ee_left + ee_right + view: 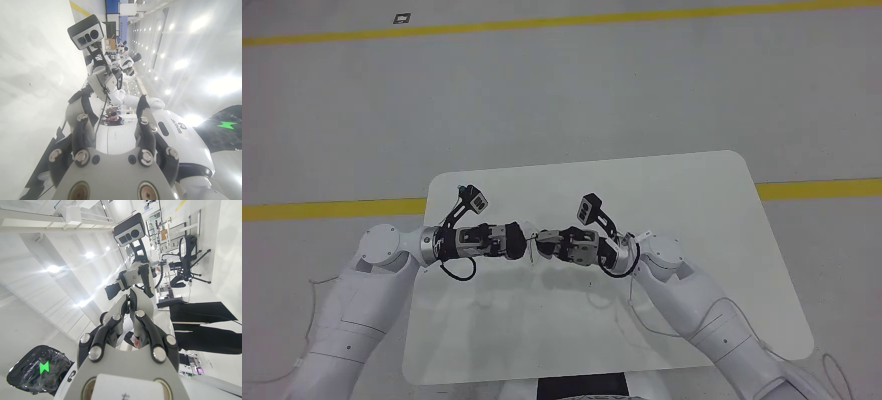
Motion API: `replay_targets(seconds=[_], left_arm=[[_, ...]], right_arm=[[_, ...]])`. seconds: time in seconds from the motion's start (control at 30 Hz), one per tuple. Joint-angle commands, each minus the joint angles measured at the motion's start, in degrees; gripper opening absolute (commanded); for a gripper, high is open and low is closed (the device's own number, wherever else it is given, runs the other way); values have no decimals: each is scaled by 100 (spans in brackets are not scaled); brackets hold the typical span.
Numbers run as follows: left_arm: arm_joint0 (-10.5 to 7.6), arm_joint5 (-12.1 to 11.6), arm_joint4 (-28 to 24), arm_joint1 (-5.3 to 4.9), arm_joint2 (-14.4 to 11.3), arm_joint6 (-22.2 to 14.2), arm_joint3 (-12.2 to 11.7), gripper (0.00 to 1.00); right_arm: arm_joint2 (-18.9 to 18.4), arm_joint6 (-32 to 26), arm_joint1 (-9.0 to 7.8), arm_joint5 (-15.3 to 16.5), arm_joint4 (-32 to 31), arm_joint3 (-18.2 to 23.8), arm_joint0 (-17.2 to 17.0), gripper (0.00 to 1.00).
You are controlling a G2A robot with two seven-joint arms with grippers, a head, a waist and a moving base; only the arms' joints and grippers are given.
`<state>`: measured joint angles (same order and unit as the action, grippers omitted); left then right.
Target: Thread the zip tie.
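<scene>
While the right gripper is pinching its fingers almost together on what I am taking to be the zip tie, the left gripper is standing released. Its two fingers are spread wide and are facing the right one tip to tip above the white table. The tie is showing as a thin pale strip coming out of the right gripper's tips and trailing into the gap in front of the left gripper's spread fingers. Its head and tail are too small to tell apart. The risk, as I am judging it, is lying in that free length. Being slim and springy, it is likely to bend or twist away as the left fingers close, so they may be clamping on air or nudging the strip aside. A small misalignment between the two tips would be sending the tail past the head's slot rather than through it. A slack pinch on smooth plastic could also be letting the tie swivel. The left fingers are looking wrapped in soft black padding. The right gripper's pad is showing fine ridges on a flat face, beside a smooth grey metal finger.
</scene>
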<state>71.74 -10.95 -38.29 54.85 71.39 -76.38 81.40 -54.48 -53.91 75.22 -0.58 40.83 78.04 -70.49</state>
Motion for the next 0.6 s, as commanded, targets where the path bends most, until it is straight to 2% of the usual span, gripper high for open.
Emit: replay_targets(seconds=[0.0,0.3,0.4,0.57], left_arm=[[0,0,0,0,0,0,0,100],[0,0,0,0,0,0,0,100],[45,48,50,5,-45,233,86,100],[78,79,22,-10,-51,239,104,100]], right_arm=[[-7,4,-3,6,2,12,-15,0],[-27,47,-6,39,18,24,-46,0],[-31,216,-3,102,34,142,-131,0],[-90,308,8,202,285,216,-221,0]])
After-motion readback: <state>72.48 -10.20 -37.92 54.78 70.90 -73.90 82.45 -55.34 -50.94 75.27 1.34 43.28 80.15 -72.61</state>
